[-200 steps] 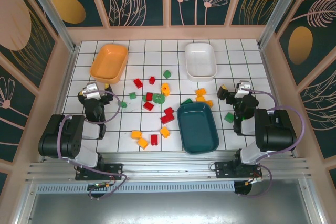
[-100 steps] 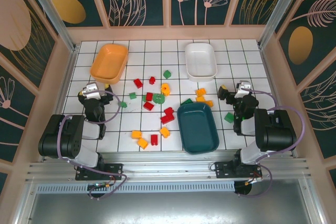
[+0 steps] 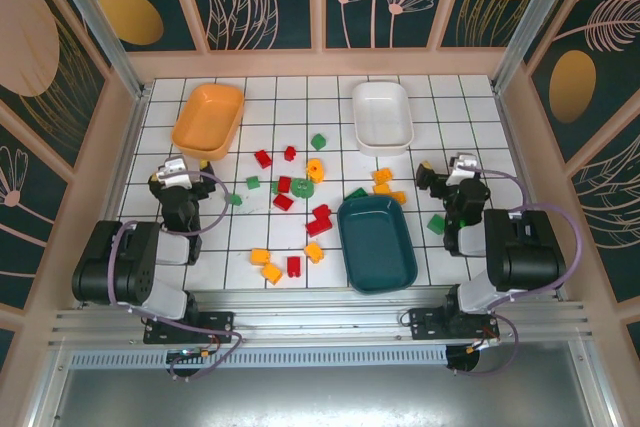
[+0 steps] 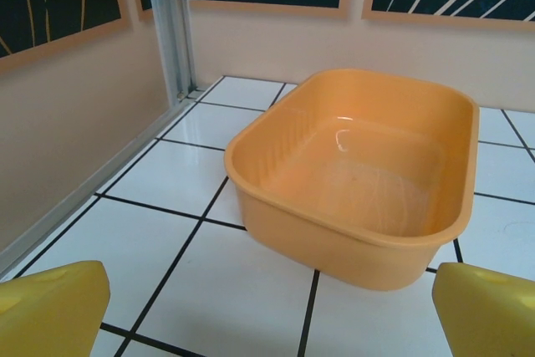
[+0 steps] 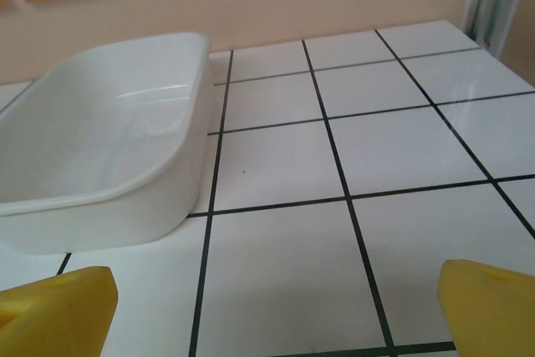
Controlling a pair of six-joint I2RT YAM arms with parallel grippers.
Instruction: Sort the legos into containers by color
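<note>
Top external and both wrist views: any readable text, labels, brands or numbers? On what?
None readable.
The shallow orange plastic tray, shallow white plastic tray and dark teal plastic tray show no markings.
Any marks on the small red, green and yellow-orange plastic bricks are too small to tell.

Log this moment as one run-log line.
left gripper: open, facing orange tray | right gripper: open, facing white tray | bricks: loose on table, none sorted

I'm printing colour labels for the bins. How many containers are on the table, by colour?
orange tray: 1
dark teal tray: 1
white tray: 1
Total: 3
</note>
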